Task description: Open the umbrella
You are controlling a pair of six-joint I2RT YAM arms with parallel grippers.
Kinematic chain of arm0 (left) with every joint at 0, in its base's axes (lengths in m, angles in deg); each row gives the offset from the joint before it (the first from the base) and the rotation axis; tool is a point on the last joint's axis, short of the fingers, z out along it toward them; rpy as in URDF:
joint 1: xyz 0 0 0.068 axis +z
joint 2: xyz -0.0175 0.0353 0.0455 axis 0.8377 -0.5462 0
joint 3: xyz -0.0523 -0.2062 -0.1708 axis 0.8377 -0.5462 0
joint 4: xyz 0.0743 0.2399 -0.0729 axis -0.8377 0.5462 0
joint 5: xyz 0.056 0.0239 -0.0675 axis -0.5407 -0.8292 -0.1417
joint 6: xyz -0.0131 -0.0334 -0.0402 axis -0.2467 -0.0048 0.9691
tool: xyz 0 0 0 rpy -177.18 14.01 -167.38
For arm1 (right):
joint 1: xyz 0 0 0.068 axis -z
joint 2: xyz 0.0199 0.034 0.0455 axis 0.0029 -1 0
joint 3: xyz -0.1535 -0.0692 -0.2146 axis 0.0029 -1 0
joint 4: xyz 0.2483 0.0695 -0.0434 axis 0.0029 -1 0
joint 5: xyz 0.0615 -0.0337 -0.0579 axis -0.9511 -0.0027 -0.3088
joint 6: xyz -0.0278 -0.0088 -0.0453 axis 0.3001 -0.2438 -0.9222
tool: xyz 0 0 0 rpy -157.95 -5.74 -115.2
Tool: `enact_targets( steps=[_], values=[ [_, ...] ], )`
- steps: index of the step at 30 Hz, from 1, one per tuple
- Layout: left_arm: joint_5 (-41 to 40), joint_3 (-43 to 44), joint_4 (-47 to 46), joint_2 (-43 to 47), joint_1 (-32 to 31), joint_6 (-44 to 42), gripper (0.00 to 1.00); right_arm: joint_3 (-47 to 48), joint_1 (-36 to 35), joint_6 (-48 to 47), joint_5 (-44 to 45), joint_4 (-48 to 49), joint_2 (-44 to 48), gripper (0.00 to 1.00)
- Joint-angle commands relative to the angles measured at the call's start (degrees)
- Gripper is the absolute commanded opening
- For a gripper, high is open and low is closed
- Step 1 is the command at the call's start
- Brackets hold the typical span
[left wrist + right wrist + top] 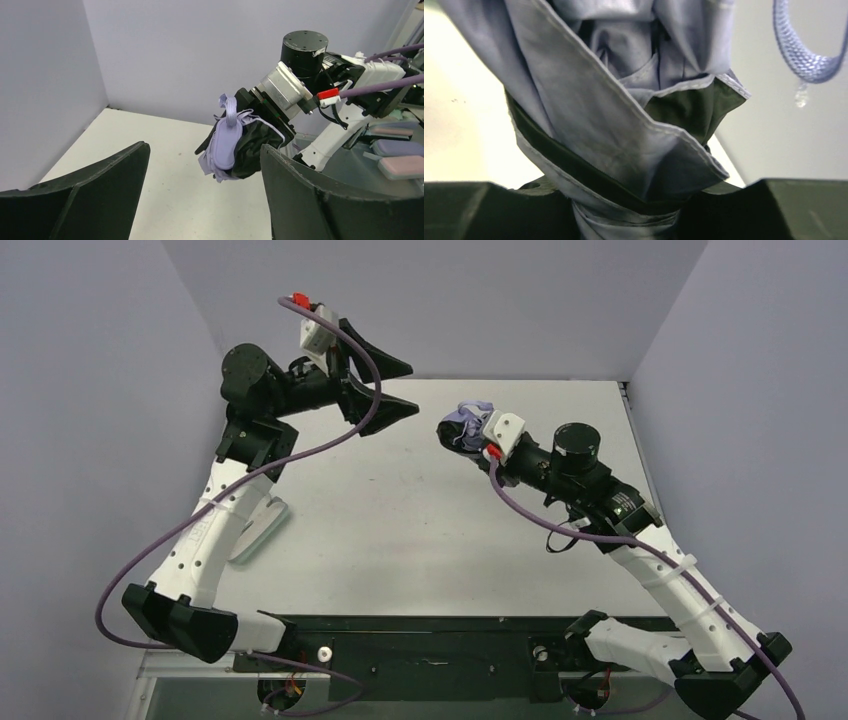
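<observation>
The umbrella [462,420] is a folded bundle of pale lavender cloth with black lining, held in the air over the far middle of the table. My right gripper [478,438] is shut on its lower end. In the right wrist view the crumpled canopy [614,125] fills the picture, pinched between the dark fingers [479,210], and the lavender loop [804,55] hangs at the top right. My left gripper [405,388] stands open a short way left of the bundle, not touching it. The left wrist view shows the lavender handle [226,145] beyond the open left gripper [204,150].
A pale oblong case [258,530] lies on the table [420,530] under the left arm. Grey walls close in the left, back and right. Several coloured oblong cases [400,156] sit beyond the table's front edge, behind the right arm [305,80].
</observation>
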Motion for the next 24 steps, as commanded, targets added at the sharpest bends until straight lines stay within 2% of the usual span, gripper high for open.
enact_targets(
  steps=[1, 5, 10, 18, 24],
  values=[
    [-3.4, 3.1, 8.8, -0.4, -5.4, -8.7, 0.77, -0.5, -4.3, -10.4, 6.4, 4.0, 2.2, 0.0],
    [-4.4, 4.1, 9.5, -1.5, -9.2, -8.4, 0.69, -0.6, -7.2, -11.3, 8.8, 3.7, 2.2, 0.0],
    [-2.8, 2.8, 9.1, -1.7, -11.2, -7.2, 0.51, -0.4, -8.5, -10.3, 9.4, 3.8, 2.3, 0.0],
    [-0.3, 1.1, 7.3, -1.5, -12.2, -6.3, 0.44, 0.1, -8.8, -10.0, 9.2, 4.2, 1.3, 0.0],
    [-0.5, 1.2, 7.4, -1.7, -12.2, -6.3, 0.1, 0.1, -8.8, -9.0, 9.1, 4.5, 1.0, 0.0]
  ],
)
